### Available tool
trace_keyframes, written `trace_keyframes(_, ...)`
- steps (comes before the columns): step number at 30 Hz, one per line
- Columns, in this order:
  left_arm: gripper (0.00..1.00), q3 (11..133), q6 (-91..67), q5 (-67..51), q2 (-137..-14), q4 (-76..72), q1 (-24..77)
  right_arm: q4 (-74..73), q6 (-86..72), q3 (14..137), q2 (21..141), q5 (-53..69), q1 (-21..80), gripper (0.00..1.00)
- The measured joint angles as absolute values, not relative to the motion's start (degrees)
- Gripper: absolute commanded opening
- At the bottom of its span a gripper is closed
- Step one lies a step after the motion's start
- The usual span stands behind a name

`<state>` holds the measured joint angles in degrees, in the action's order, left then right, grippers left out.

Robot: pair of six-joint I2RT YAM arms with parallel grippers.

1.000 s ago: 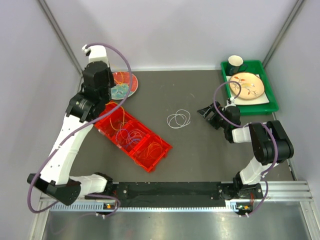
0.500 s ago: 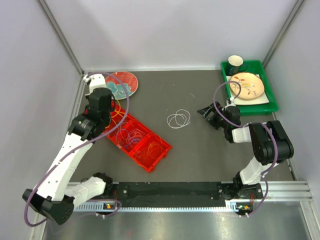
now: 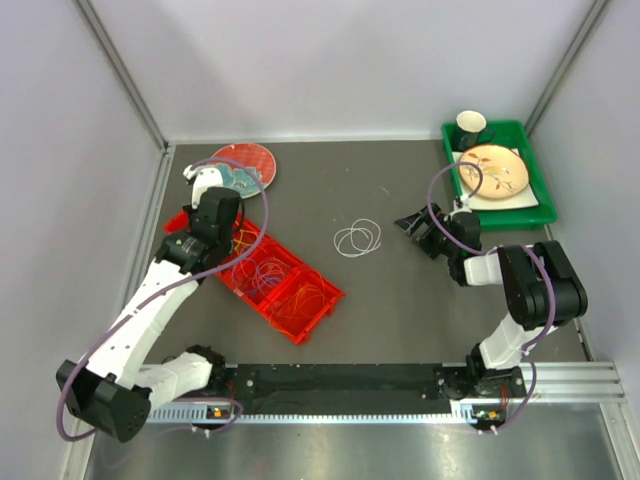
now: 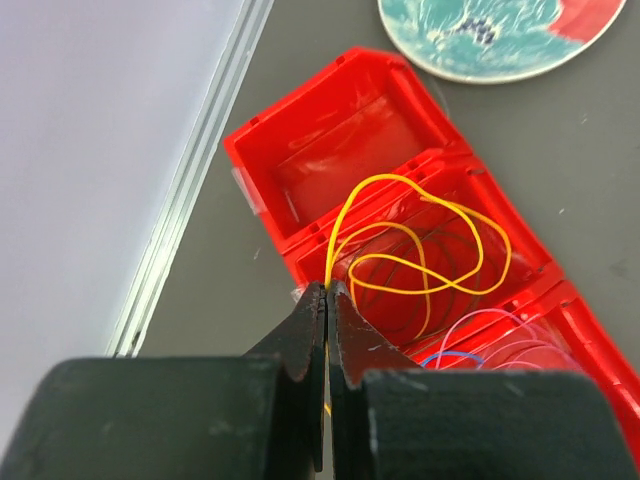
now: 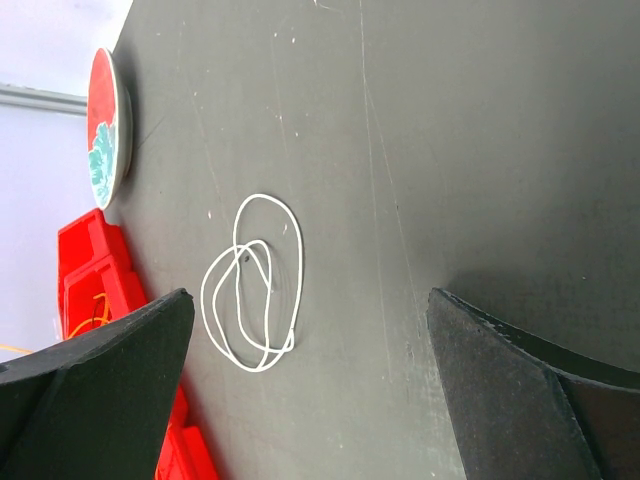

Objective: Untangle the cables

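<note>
Thin white wire loop (image 3: pixel 357 238) out, others tangled.
Our left tool (image 4: pixel 327 290) pinched the yellow wire loop (image 4: pixel 420 240); right tool (image 5: pixel 305 300) gaped.

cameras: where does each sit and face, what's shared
Top external: overhead, behind the robot, looking down at the table; left arm and right arm show.
Left wrist: on the left arm, looking past the left gripper, shut on the yellow cable, into the red bin.
Right wrist: on the right arm, looking through the open right gripper at the white cable.
Shared: red bin and plate in all three.
</note>
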<state>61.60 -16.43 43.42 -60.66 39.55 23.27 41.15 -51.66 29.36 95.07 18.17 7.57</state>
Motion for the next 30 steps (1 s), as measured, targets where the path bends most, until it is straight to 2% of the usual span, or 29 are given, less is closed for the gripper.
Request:
trace_keyframes(18, 0.00, 58.7, -15.5, 41.9, -71.7, 33.6, 18.9, 41.8, -52.4, 29.3, 95.5, 18.8, 7.0, 0.99)
trace_keyframes(30, 0.00, 62.9, -24.6, 43.4, -85.2, 32.2, 14.3, 42.7, -52.8, 29.3, 96.0, 19.2, 6.9, 0.99)
